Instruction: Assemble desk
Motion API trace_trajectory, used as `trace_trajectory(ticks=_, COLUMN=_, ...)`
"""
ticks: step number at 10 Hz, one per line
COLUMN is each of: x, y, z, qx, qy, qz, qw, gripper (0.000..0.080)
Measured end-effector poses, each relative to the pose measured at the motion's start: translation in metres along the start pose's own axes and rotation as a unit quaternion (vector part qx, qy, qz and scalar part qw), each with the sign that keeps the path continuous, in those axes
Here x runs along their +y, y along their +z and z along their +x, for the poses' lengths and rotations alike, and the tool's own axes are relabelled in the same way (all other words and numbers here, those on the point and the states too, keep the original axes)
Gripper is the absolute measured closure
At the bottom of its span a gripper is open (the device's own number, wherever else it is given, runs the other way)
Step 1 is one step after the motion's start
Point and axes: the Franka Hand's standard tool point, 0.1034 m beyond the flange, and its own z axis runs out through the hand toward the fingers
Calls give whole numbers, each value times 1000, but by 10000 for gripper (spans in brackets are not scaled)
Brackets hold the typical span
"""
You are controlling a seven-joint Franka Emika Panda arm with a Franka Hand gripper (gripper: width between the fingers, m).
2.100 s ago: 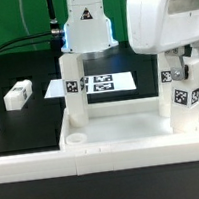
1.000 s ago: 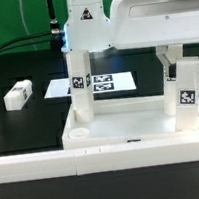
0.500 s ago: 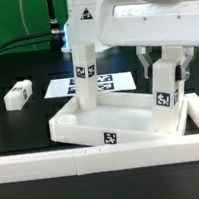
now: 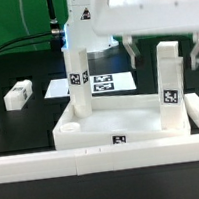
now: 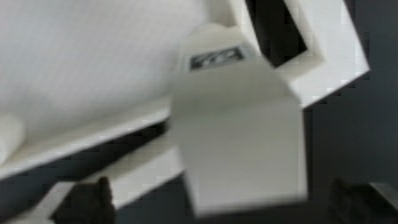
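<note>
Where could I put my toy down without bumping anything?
The black table between the loose leg and the desk top is bare. So is the strip left of the marker board. It is crowded around the two standing legs, under the open fingers.

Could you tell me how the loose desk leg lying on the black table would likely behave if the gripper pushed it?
The loose desk leg is a square post lying flat on the table, so it would probably slide rather than roll. It looks like rigid white plastic, likely stiff and fairly light. Pushed off-centre, it may well pivot.
</note>
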Motion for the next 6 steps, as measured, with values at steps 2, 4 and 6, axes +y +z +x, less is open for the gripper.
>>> trace_trajectory(ticks=2, x=28, y=-24, z=18, qx=3, qy=-85, qz=5, qw=996, gripper=153)
trace_trajectory(ticks=4, x=70, y=-30, z=43, qx=9, qy=-124, qz=2, qw=992, gripper=150)
trace_trajectory(ticks=6, x=66, y=-29, z=41, qx=8, qy=-128, qz=3, qw=992, gripper=150)
